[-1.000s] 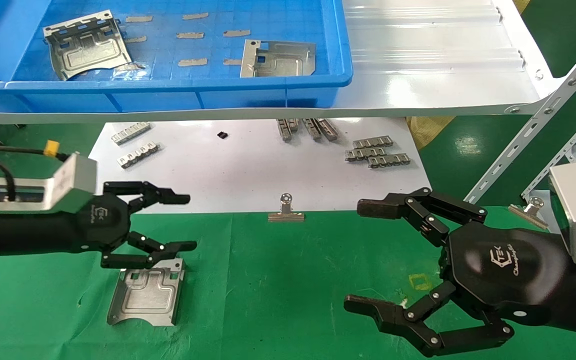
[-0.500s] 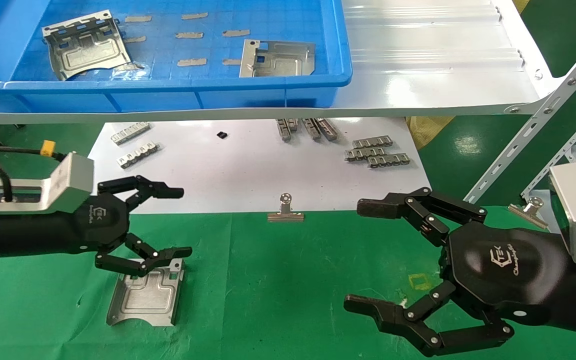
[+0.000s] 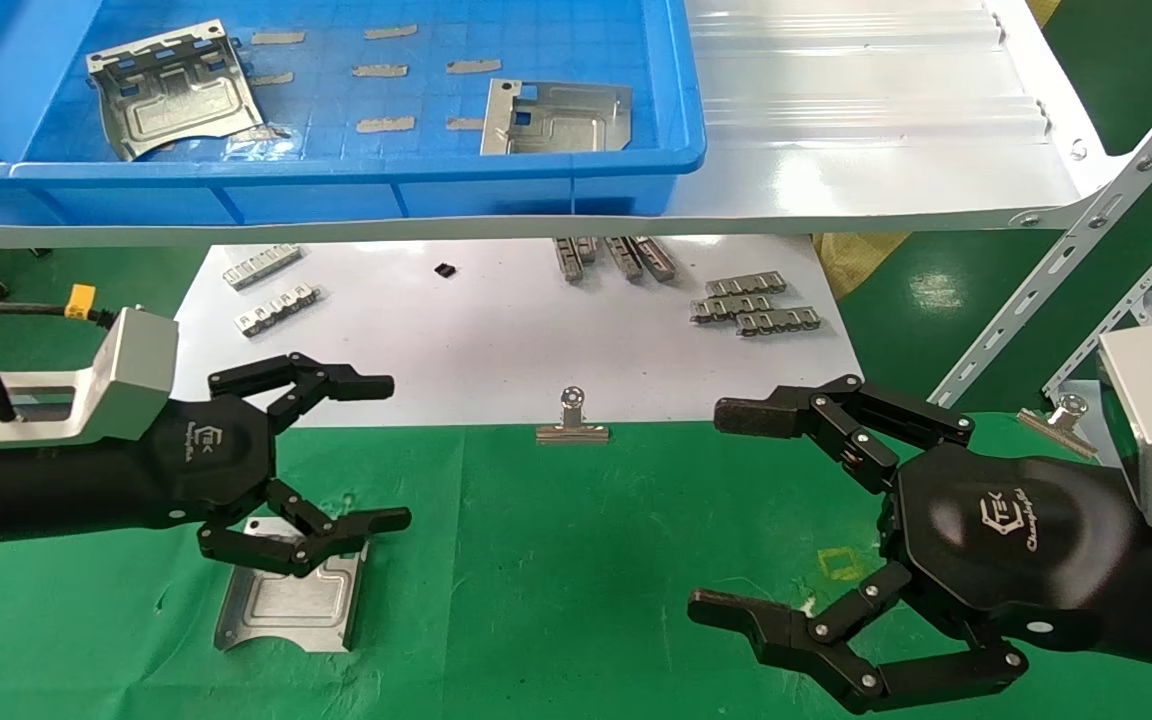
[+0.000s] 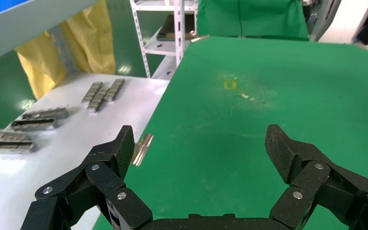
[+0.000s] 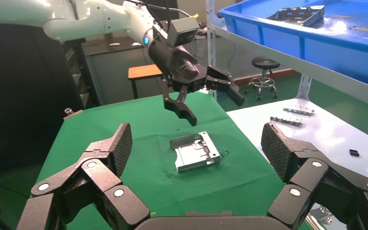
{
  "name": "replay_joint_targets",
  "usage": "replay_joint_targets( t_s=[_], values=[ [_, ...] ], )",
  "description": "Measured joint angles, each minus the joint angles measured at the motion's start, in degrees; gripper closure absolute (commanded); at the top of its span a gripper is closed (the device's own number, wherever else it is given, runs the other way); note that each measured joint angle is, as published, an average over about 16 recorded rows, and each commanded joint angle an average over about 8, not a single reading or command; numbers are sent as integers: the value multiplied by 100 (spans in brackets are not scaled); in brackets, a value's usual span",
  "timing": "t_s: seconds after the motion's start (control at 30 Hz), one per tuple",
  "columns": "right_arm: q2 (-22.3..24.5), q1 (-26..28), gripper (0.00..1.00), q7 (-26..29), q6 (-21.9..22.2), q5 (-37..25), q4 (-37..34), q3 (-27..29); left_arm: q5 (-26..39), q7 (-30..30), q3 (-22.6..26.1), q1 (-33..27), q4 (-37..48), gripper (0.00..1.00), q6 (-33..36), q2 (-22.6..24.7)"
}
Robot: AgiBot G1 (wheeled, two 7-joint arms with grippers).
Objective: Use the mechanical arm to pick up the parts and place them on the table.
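Observation:
One silvery stamped part (image 3: pixel 291 598) lies flat on the green table (image 3: pixel 556 560), also seen in the right wrist view (image 5: pixel 195 152). My left gripper (image 3: pixel 391 452) hovers well above it, open and empty; it shows in the right wrist view (image 5: pixel 215 105) too. Two more parts lie in the blue bin: one at the left (image 3: pixel 171 88), one near the front wall (image 3: pixel 556 118). My right gripper (image 3: pixel 721 510) is open and empty, parked over the table's right side. In the left wrist view the open fingers (image 4: pixel 120 151) frame bare green cloth.
The blue bin (image 3: pixel 336 170) sits on a glossy white shelf (image 3: pixel 866 150) above the table. A white board (image 3: pixel 506 340) holds small toothed metal strips (image 3: pixel 756 305). Binder clips (image 3: pixel 572 420) hold its edge. A slotted shelf upright (image 3: pixel 1086 230) stands at the right.
My left gripper has risen slightly higher above the part on the table and shifted a little to the right, opening wider. The part and the right arm have not moved.

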Motion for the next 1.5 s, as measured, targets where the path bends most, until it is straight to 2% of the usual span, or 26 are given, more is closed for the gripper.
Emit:
replay_joint_targets(
  t_s=[1.2,1.5],
  values=[
    [0,0,0,0,0,0,0,0,-584,-1873,-2163,2032,-3191,0,-376,-748],
    [0,0,0,0,0,0,0,0,-675,-2160,-2495,2345,-3681,0,-433,-863]
  ],
)
